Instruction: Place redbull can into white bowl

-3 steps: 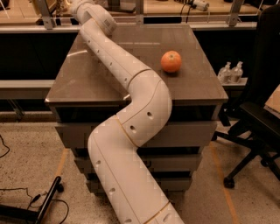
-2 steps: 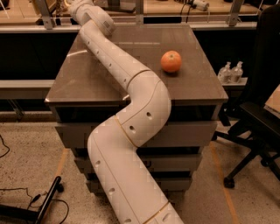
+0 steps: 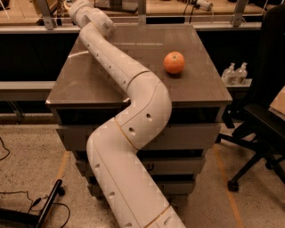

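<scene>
Redbull can, white bowl: neither shows in frame, so I cannot place them. My judgement of the step: reaching for the can past the upper-left corner of the worktop (image 3: 196, 84). I'd advance slowly and confirm the can before closing, well apart from the orange (image 3: 174, 62).

Arm (image 3: 147, 102) rises from bottom centre, bends, and stretches to upper left. Gripper (image 3: 71, 5) sits at the top-left edge, mostly cropped. It is shut; whether it is loaded, I cannot tell.
</scene>
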`<state>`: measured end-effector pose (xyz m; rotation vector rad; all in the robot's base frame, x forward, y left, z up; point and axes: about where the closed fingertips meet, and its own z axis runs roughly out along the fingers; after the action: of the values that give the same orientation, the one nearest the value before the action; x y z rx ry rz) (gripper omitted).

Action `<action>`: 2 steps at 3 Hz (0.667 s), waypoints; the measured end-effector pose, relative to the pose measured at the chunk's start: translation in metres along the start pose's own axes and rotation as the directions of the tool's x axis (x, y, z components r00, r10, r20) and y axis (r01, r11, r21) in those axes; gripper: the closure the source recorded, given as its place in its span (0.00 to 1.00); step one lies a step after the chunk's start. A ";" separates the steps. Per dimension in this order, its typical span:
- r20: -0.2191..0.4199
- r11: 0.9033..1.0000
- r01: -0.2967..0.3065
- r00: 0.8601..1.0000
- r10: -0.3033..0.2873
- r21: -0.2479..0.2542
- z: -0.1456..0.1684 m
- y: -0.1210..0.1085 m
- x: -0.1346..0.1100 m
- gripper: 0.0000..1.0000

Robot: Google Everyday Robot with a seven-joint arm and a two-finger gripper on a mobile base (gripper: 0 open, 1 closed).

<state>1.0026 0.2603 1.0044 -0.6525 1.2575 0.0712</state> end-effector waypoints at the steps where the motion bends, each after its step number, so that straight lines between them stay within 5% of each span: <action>1: -0.001 1.000 0.002 1.000 -0.002 0.000 0.000 0.000 0.001 1.00; 2: -0.007 1.000 0.014 1.000 -0.014 -0.001 0.000 0.001 0.006 1.00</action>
<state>1.0046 0.2598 0.9985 -0.6624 1.2596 0.0582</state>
